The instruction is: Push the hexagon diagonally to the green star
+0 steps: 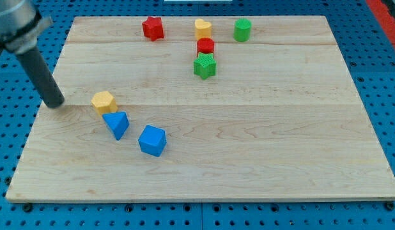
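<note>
Currently my tip (55, 104) rests on the wooden counter (261, 166), just left of the yellow hexagon block (103, 101), not touching. No gripper fitted. Green star block (204, 66) sits close to the red cylinder, upper middle. Push not yet begun.

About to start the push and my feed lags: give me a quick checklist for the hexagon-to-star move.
1. My tip in view, left of the yellow hexagon: ok.
2. Tip touching hexagon: not ok, a gap shows.
3. Tip behind hexagon on the line to the green star: not ok, should sit lower left.
4. Board between hexagon and star free of blocks: ok.
5. Blue triangle clear of hexagon: cannot tell, they look nearly touching.
6. Red cylinder crowds star: not ok.
</note>
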`<act>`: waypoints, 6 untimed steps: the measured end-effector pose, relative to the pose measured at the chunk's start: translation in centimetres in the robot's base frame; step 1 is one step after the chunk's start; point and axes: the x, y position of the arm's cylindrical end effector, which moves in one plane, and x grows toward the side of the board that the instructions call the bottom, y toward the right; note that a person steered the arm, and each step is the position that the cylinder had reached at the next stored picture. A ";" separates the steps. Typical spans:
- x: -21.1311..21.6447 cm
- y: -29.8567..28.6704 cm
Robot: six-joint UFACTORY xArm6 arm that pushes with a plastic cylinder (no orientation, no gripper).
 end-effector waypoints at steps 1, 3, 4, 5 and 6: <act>0.3 7.9; -3.0 8.0; -4.7 8.4; -4.8 9.1; -5.5 5.7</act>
